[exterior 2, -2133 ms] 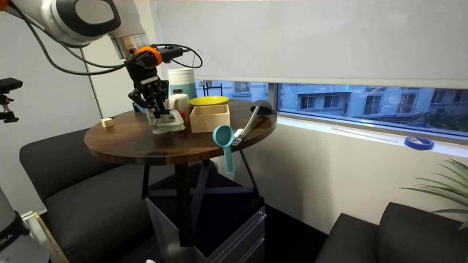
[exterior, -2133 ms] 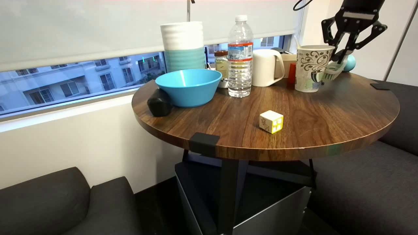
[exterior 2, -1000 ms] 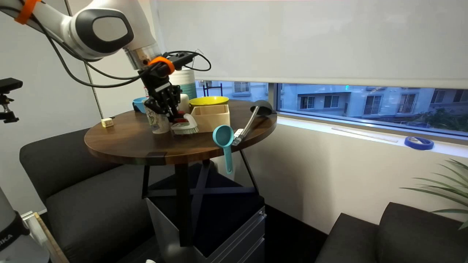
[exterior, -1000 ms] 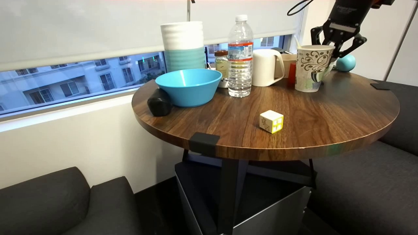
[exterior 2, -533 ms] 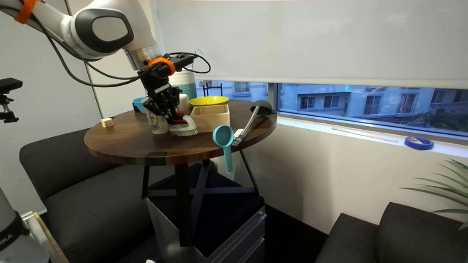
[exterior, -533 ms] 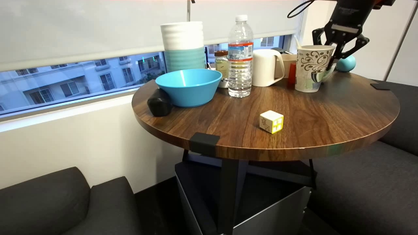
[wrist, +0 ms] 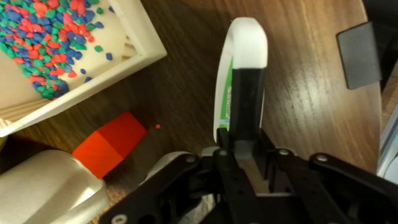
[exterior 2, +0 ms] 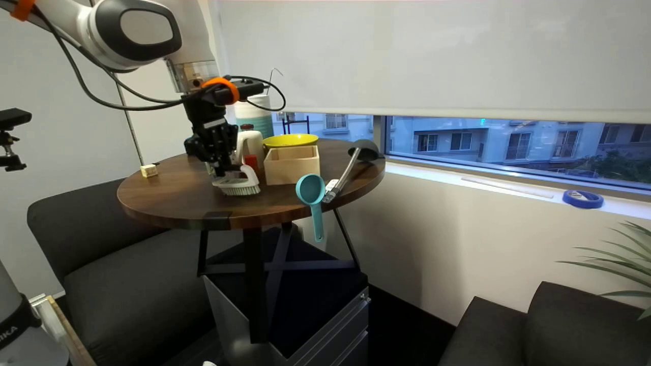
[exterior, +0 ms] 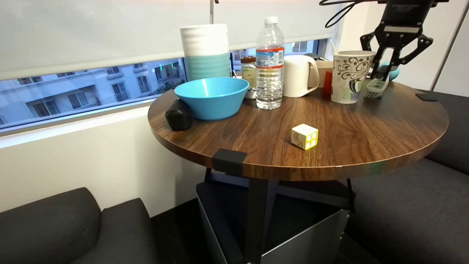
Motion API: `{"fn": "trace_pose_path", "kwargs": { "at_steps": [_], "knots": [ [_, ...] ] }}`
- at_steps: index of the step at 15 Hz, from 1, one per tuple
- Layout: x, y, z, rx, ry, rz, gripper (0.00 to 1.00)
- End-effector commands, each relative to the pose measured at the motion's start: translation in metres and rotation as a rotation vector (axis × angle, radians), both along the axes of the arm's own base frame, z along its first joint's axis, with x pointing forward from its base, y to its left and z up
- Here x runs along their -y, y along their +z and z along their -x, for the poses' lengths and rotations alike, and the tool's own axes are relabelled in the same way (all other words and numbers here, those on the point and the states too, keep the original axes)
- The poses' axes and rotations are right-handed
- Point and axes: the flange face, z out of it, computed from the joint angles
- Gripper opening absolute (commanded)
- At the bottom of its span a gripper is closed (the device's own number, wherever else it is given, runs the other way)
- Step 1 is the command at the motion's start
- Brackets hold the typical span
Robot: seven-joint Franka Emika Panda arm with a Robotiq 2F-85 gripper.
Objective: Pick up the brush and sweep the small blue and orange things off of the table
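1. Brush (exterior 2: 239, 188) near wooden box (exterior 2: 292, 168), apart; gripper (wrist: 244, 137) closed narrow on dark handle. Sweeping drag could twist it.
2. Cup (exterior: 352, 77) apart from box: wide swing could topple it.
3. Orange-red speck (wrist: 158, 126) near box: tiny, bristles may skip it.
4. Box: bump could spill bits (wrist: 40, 49).

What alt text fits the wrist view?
Gripper shut on a black-handled white brush, brown table beneath. A red speck lies on the table; at left are a cropped box of blue, red and green bits, a red block and a cropped mug.
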Motion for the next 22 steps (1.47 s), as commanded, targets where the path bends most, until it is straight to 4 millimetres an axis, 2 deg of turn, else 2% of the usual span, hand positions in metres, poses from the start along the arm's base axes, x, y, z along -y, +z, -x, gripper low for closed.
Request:
{"fn": "trace_pose_path", "kwargs": {
  "at_steps": [1, 5, 9, 13, 17, 22],
  "knots": [
    [-0.002, 0.001, 0.013, -0.101, 0.026, -0.019, 0.06],
    [-0.003, 0.006, 0.019, -0.133, 0.031, -0.020, 0.06],
    [-0.001, 0.021, 0.013, -0.023, 0.031, 0.026, 0.06],
    [0.004, 0.028, 0.003, 0.089, 0.008, 0.063, 0.06],
    [0.009, 0.017, -0.005, 0.151, -0.016, 0.051, 0.06],
    [0.007, -0.009, -0.003, 0.100, -0.001, -0.012, 0.06]
  ]
}}
